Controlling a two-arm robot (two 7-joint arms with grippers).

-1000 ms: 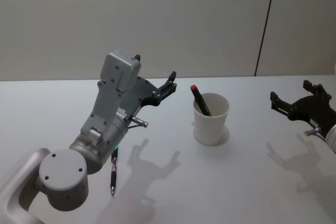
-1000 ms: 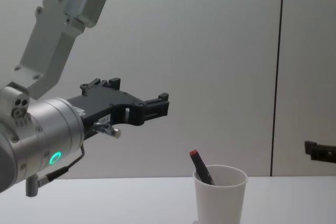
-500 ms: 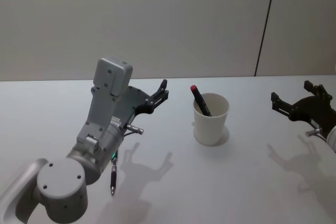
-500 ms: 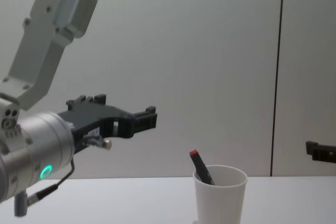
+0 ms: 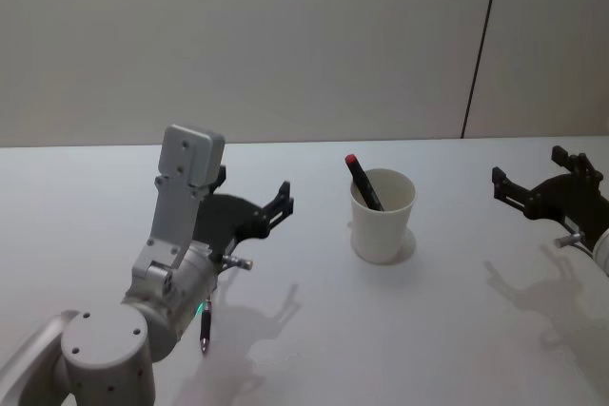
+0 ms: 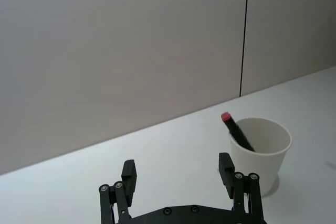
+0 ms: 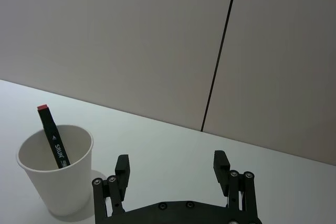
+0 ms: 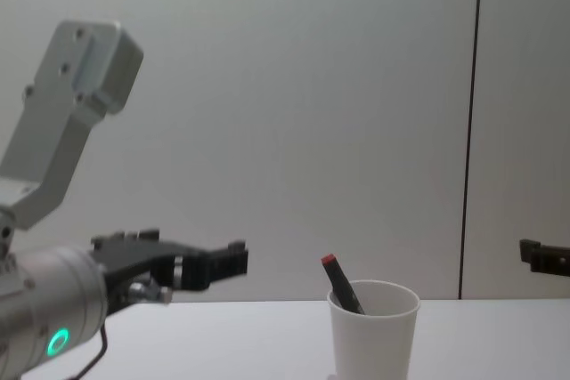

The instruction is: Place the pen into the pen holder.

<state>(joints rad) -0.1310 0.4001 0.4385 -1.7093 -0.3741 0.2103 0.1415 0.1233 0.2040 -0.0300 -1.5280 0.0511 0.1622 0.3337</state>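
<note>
White table (image 5: pixel 457 330) under blank wall: cup (image 5: pixel 383 230) at centre, marker (image 5: pixel 362 181) leaning on rim, too thin to stand; pen (image 5: pixel 204 325) flat lower left, not yet picked, by left gripper (image 5: pixel 252 189), spread, empty; right gripper (image 5: pixel 526 168) spread, parked right edge.

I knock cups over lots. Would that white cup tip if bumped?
Probably yes: the paper cup looks thin and light, and it narrows toward its base. The marker leaning over its rim likely makes it tippier.
</note>
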